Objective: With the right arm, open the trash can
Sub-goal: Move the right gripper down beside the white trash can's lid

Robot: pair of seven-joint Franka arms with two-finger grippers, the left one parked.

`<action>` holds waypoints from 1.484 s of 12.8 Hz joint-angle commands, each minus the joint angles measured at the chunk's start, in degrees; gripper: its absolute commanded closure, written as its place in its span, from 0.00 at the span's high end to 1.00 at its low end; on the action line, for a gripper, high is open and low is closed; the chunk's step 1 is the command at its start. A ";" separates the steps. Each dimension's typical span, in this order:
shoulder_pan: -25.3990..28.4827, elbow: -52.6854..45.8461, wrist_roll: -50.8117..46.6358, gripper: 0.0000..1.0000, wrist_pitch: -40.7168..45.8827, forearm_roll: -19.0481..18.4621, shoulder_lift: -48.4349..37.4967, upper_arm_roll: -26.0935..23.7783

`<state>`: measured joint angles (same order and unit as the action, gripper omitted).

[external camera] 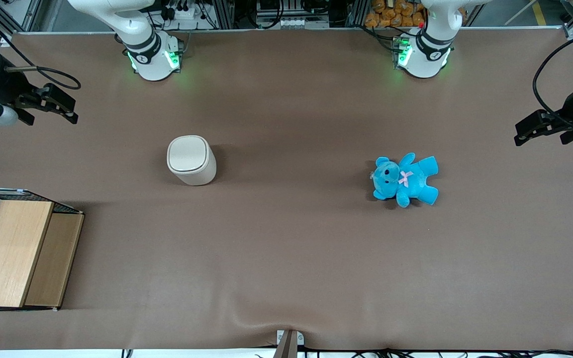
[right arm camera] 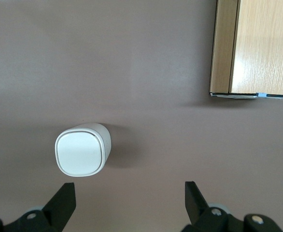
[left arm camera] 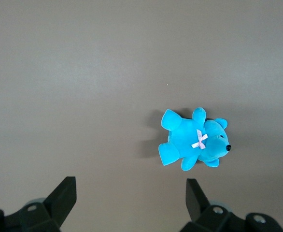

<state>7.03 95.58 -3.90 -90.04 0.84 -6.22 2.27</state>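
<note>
The trash can (external camera: 191, 160) is a small cream-white rounded bin that stands upright on the brown table with its flat lid closed. It also shows in the right wrist view (right arm camera: 82, 150). My right gripper (external camera: 73, 112) hangs above the table, well apart from the can, toward the working arm's end and a little farther from the front camera. In the right wrist view the gripper (right arm camera: 129, 188) is open and empty, with its black fingers spread wide. The can lies just ahead of one fingertip (right arm camera: 66, 193).
A wooden cabinet (external camera: 18, 253) with a wire-mesh side stands at the working arm's end, nearer the front camera, and shows in the right wrist view (right arm camera: 257, 46). A blue teddy bear (external camera: 405, 179) lies toward the parked arm's end and shows in the left wrist view (left arm camera: 194, 142).
</note>
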 commanded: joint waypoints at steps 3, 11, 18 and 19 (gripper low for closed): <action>-0.44 0.57 -0.05 1.00 0.22 -0.05 -1.25 -0.33; 0.35 9.24 -2.25 0.71 -6.69 0.21 -0.02 -6.12; 0.71 26.48 -12.53 0.00 -25.50 0.13 2.17 -11.06; 0.71 29.02 -12.53 0.00 -28.75 0.13 2.53 -11.14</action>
<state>7.84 120.09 -15.50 -114.10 1.02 -3.37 -8.88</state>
